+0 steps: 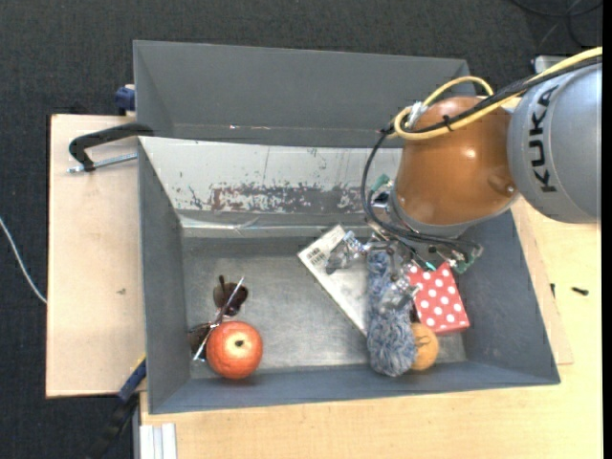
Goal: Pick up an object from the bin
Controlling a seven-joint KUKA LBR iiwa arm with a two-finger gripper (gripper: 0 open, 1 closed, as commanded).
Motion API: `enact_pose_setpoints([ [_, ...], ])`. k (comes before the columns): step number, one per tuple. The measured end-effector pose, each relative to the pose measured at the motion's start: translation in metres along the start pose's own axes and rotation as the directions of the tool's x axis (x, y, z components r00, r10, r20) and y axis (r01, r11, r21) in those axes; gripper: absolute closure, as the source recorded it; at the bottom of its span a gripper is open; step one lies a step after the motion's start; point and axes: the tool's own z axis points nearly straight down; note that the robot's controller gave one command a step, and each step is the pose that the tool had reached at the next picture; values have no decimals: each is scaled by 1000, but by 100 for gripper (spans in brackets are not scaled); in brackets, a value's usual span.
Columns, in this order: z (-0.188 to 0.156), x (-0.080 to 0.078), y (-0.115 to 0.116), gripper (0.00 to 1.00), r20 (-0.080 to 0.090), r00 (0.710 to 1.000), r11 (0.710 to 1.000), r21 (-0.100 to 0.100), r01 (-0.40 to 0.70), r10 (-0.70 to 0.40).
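A: where's the gripper (381,254)?
B: right of bin (159,266), over grey fuzzy cloth (387,328) beside orange ball (426,348); open or closed, can't tell; centre on cloth, clear of red dotted pouch (443,300)

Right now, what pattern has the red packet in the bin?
White dots cover the red packet; camera view.

- We are looking down into a grey metal bin (158,285) from above, through a single camera.
- We are viewing it somewhat from one side, so its far wall is showing its inner face toward the top of the frame and its near rim is running along the bottom.
- We are taking in the whole bin, with some of its surroundings.
- The arm (564,151) is reaching in from the right edge.
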Motion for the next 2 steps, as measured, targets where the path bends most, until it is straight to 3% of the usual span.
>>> enact_pose_setpoints([
  [1,12,27,-14,100,-4,979,979,-1,-204,204],
  [2,12,27,-14,100,-4,979,979,-1,-205,205],
])
